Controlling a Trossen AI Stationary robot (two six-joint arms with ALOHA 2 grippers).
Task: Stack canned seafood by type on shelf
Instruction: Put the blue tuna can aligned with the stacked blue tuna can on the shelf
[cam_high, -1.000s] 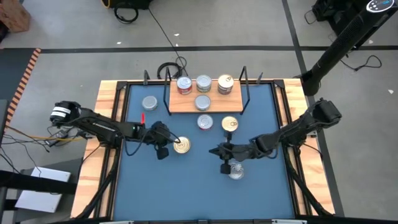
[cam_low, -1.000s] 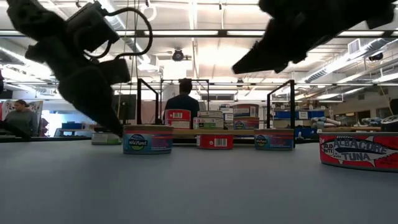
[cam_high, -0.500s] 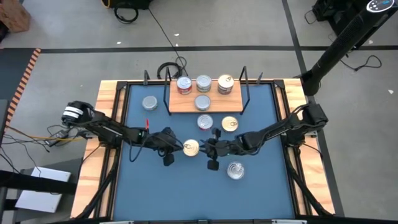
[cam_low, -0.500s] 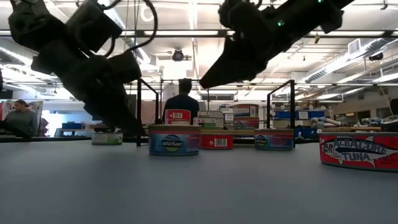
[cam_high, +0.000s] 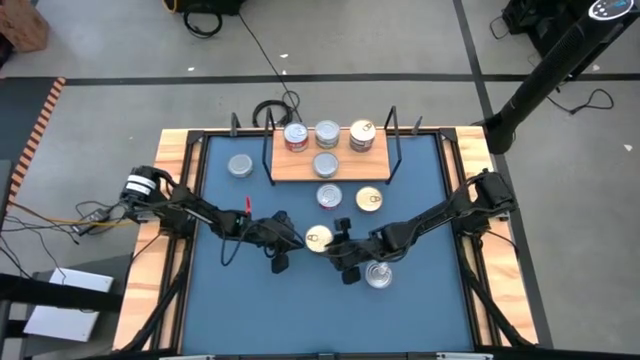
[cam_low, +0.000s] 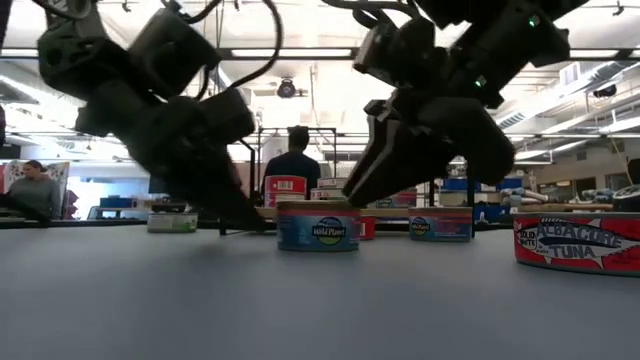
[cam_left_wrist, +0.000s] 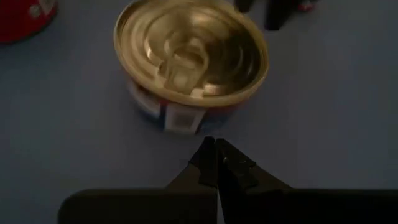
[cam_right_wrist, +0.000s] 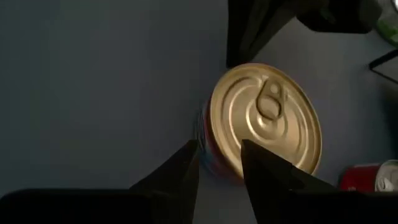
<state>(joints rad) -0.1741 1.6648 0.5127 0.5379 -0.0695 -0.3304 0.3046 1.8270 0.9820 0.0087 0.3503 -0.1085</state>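
A gold-topped can (cam_high: 319, 238) of the canned seafood stands upright on the blue table between my two grippers. My left gripper (cam_high: 297, 242) is shut at the can's left side. My right gripper (cam_right_wrist: 221, 158) is open and slants down over the can's right rim, its fingers (cam_low: 352, 198) just above the lid; I see no touch. The shelf (cam_high: 300, 172) at the far middle carries several cans. Other cans stand on the table: a silver one (cam_high: 378, 274) by my right arm, two (cam_high: 329, 196) (cam_high: 369, 200) before the shelf and one (cam_high: 240, 165) at the far left. My left gripper has its shut fingertips (cam_left_wrist: 210, 149) against the lower side wall (cam_left_wrist: 181, 122) of the gold-topped can, on the can's left. The fingers slant down from the table's left. The can stands flat on the table, lid up.
The shelf's black wire uprights (cam_high: 396, 135) rise at both its ends. A wooden rim (cam_high: 172, 160) frames the table. The near half of the blue surface (cam_high: 300, 310) is free. A person (cam_low: 297, 160) stands in the room beyond the table.
My left gripper has gone toward the table's right edge, sinking a little, and the gold-topped can has slid rightward ahead of it, staying upright. My right gripper has come left and down toward the can, rolled about its axis, and opened.
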